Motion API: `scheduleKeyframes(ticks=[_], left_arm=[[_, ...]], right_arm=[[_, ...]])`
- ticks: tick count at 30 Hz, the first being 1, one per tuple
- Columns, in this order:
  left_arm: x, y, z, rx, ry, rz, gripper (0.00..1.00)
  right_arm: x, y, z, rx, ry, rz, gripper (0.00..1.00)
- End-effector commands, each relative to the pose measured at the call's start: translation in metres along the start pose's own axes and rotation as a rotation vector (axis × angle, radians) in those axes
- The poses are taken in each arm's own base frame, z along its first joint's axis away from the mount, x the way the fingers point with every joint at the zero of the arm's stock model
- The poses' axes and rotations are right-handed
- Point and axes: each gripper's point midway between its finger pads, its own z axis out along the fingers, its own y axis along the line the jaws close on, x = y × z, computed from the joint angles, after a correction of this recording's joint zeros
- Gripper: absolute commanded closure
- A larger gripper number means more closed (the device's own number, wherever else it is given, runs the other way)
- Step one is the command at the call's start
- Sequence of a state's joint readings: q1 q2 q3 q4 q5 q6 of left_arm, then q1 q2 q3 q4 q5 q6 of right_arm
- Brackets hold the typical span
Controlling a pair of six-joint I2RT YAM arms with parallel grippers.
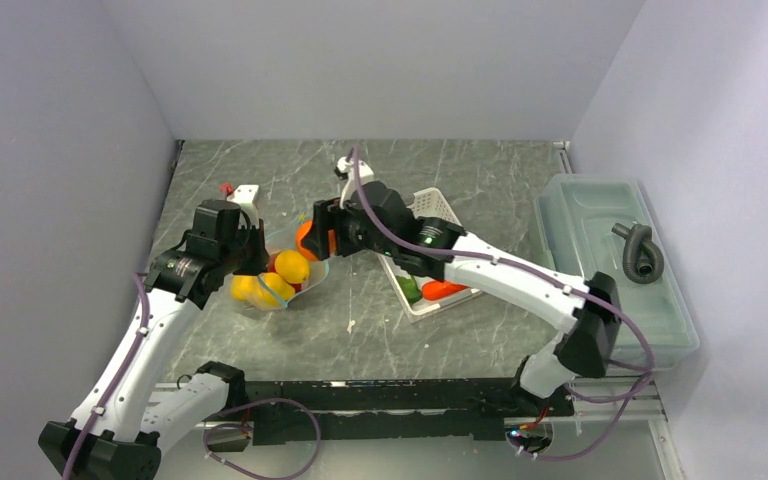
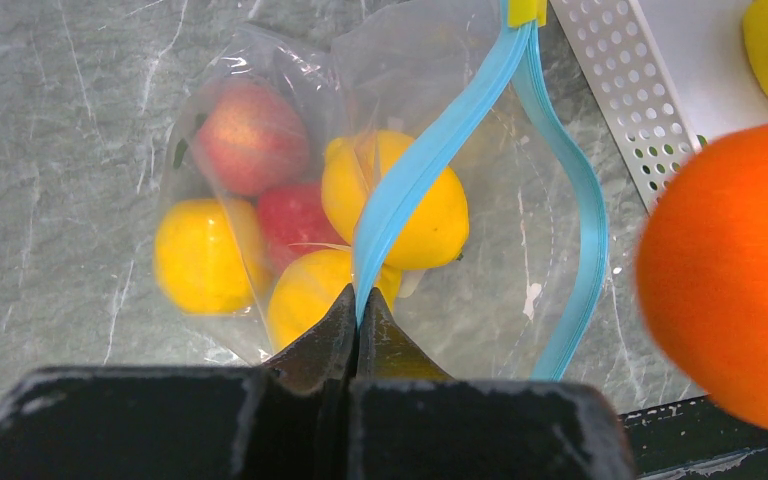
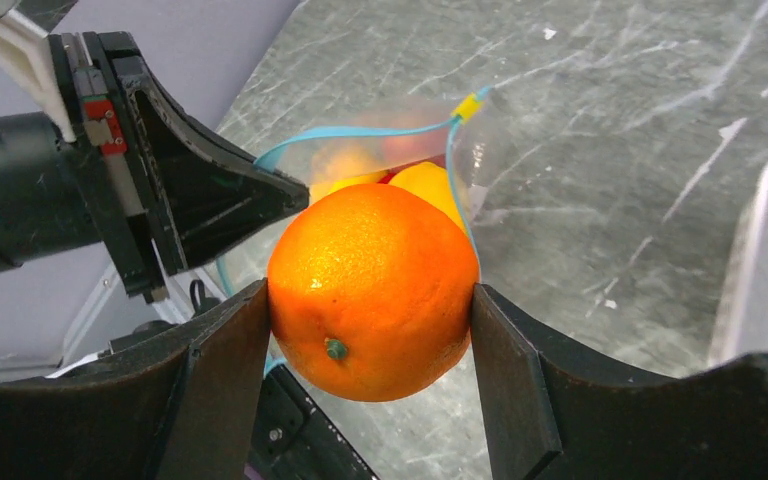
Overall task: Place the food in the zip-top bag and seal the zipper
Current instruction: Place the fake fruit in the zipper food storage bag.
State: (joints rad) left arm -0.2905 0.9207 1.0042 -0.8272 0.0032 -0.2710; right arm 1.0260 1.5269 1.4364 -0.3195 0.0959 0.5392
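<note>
Right pincer (image 3: pixel 368 290): jaws spread wide and clamped on either side of the orange (image 2: pixel 735 270), with the fruit seated squarely between the pads and off the counter (image 2: pixel 50 120). Left pincer (image 2: pixel 357 300): fully closed, nipping one lip of the zipper (image 2: pixel 430 160) and holding it up, so the zip-top bag (image 2: pixel 520 280) lies open just beyond its tips. The other lip bows away to the side, leaving the mouth a narrow loop. Bag sits directly ahead of and below the right pincer, mouth facing the orange; the left pincer's tip is just beside the fruit. Inside the bag: a lemon (image 2: pixel 410 205), two reddish pieces, two more yellow ones. Behind the right pincer, the white basket (image 1: pixel 440 208) holds a green piece (image 1: pixel 409 290) and the carrot (image 1: pixel 444 290). Step in hand, as I read it: drop the orange in. The orange looks nearly as wide as the opening, so centre it over the loop, clear of the raised lip and the left tips, lower it past the strip, then release. Left should hold the lip taut. Risk: the fruit catches the blue edge and rolls out.
</note>
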Motion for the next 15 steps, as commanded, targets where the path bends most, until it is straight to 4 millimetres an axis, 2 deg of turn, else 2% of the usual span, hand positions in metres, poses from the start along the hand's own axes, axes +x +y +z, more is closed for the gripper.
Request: scheduleKeyframes(ticks=[1,9,15], left_arm=[[-0.009,-0.004,-0.002,0.023,-0.042,0.020,1.00],[-0.010,-0.005,-0.003,0.027,-0.045,0.020,1.00],[-0.010,-0.004,-0.004,0.023,-0.047,0.020,1.00]], right_arm=[[-0.011,0.029,0.022,-0.069,-0.030,-0.013,0.68],[0.005,0.036,0.057,-0.065,0.012,-0.009,0.66],[0.014,0.036,0.075,-0.060,0.027,0.008,0.60]])
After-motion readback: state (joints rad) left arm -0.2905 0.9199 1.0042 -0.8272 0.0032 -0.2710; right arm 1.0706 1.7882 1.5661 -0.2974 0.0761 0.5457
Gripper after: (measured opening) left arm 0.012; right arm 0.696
